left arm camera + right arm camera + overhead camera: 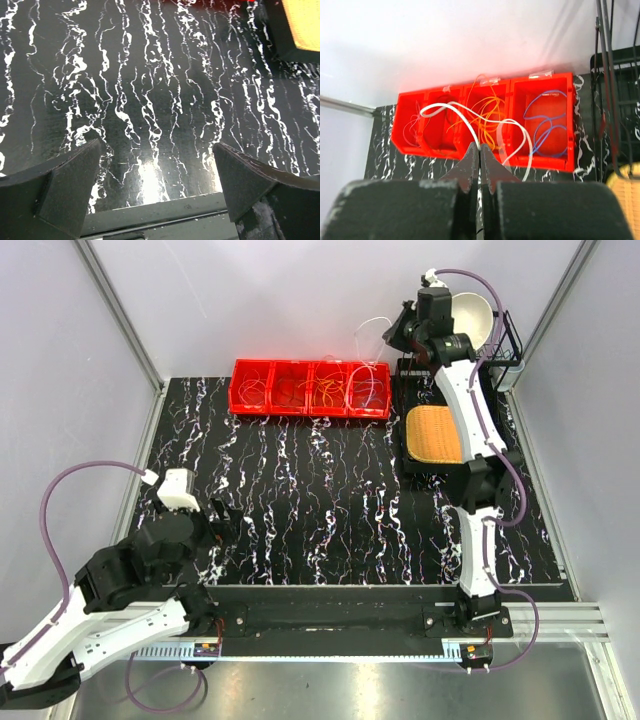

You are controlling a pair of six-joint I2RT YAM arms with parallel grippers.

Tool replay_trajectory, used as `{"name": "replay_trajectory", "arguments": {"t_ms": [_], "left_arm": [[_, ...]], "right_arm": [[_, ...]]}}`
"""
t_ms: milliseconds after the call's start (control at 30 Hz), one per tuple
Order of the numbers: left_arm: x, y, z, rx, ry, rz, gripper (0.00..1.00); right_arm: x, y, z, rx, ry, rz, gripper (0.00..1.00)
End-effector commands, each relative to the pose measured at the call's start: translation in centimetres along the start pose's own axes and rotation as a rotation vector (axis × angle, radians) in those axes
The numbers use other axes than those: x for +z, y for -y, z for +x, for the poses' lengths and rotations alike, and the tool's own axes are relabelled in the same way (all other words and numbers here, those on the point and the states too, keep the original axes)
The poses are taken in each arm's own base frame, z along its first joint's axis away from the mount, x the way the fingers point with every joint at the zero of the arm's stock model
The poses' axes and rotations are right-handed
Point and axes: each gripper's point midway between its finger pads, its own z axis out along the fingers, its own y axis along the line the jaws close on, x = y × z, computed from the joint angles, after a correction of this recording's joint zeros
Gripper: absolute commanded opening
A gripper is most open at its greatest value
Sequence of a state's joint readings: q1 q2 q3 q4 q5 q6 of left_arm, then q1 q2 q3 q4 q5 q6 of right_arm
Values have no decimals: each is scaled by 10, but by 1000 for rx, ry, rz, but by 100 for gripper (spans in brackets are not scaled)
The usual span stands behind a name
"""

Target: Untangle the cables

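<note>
A red bin row (pixel 236 400) with four compartments stands at the back of the table and holds thin looped cables (pixel 330 390). In the right wrist view they show as orange cables (pixel 489 107), blue cables (pixel 545 125) and a whitish cable (pixel 447 106). My right gripper (pixel 393 337) hangs high above the bins' right end. Seen from the wrist, the right gripper (pixel 480 150) is shut on the whitish cable, which loops out from its tips over the red bin row (pixel 545 161). My left gripper (pixel 222 515) is held well above the table at the left; the left gripper (pixel 157 150) stands open over bare table.
A black tray with a woven yellow mat (pixel 435 433) lies at the right. Behind it a white bowl (pixel 472 312) sits in a black wire rack (pixel 508 345). Grey walls close in the table on three sides. A metal rail (pixel 330 625) runs along the near edge.
</note>
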State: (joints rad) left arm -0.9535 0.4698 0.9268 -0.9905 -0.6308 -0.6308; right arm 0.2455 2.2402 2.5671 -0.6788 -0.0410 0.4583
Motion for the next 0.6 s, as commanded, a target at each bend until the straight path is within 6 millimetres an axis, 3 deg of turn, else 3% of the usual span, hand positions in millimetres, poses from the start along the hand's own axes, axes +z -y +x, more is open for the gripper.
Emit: {"name": "replay_trajectory", "arguments": {"t_ms": [0,300,567], "left_arm": [[1,-4,-12,-26,46,-39,99],[1,-5,-11,-22,46,-43,99],[3,-4,-11,-12,39,-52,99]], "right_arm": [[11,2,-23,-6,87,3,0],[44,37,-35,-14,188,79,0],[51,37,-54,-6,260,41,0]]}}
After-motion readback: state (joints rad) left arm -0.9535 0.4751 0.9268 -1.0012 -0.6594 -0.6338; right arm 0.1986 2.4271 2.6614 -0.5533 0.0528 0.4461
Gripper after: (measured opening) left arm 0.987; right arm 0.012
